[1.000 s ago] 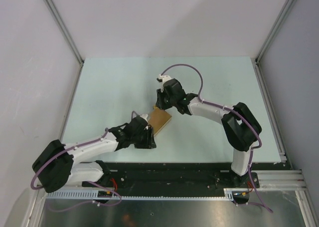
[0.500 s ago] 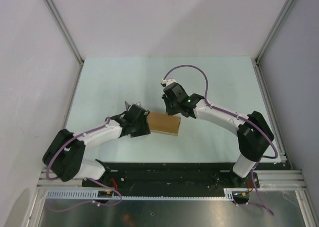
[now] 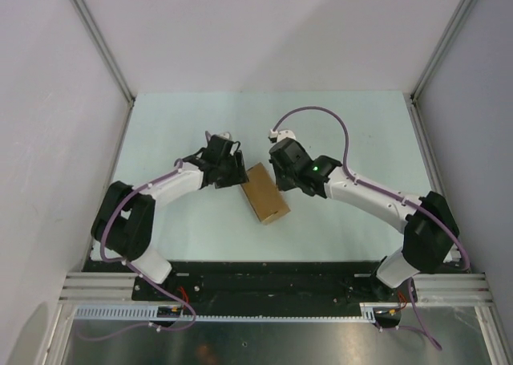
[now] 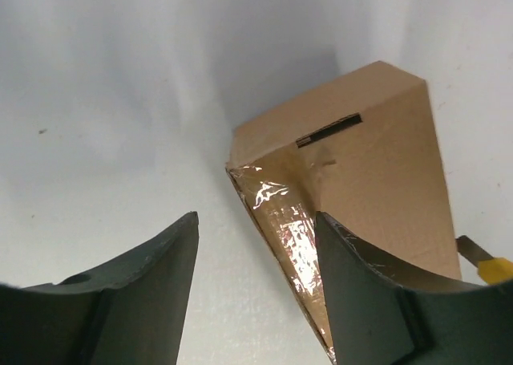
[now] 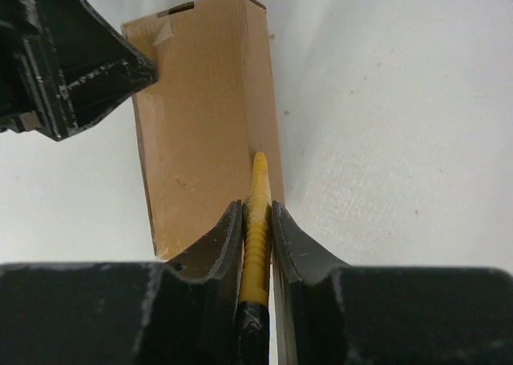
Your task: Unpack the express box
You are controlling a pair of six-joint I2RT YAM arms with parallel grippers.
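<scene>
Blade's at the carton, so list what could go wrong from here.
1. The left gripper stands open at the taped end of the box, gripping nothing, so a push from the knife may just slide the box away.
2. The knife, clamped in the right gripper, lies along the box's long edge, not on the tape. It may gouge cardboard instead.
3. A slip along that edge could run it into the left gripper.
</scene>
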